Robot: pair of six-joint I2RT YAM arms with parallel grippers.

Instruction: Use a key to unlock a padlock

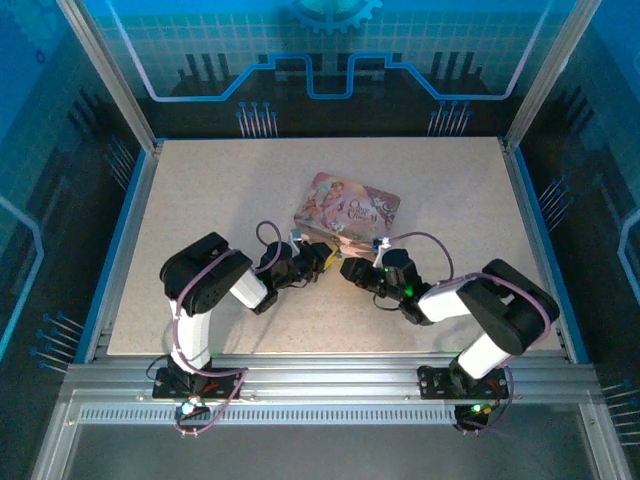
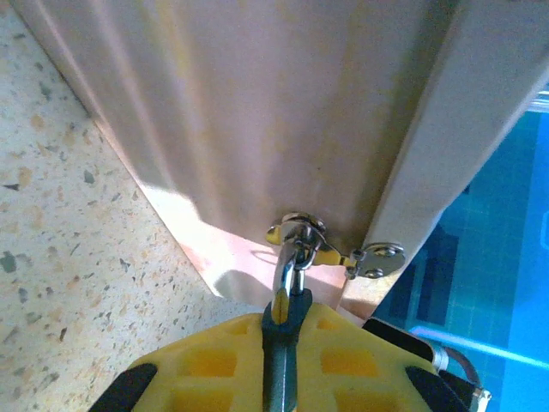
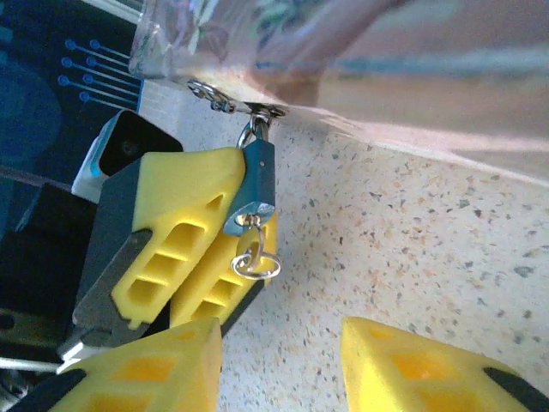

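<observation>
Left tool (image 2: 280, 343) pinches the padlock (image 3: 259, 182) between its tips, and the key (image 3: 250, 223) looks seated underneath. Right tool (image 3: 281, 345) gapes empty just short of it. Turning it and freeing the shackle from the tin (image 1: 347, 208) are left, I'd say.

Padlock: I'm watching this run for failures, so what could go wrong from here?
1. The key sits at the end of the padlock, its ring dangling, and the right gripper has its jaws open, off it: a regrasp may catch the ring instead.
2. The left gripper clamps the padlock, its shackle through the hasp of the tin: a pull could drag the tin.
</observation>
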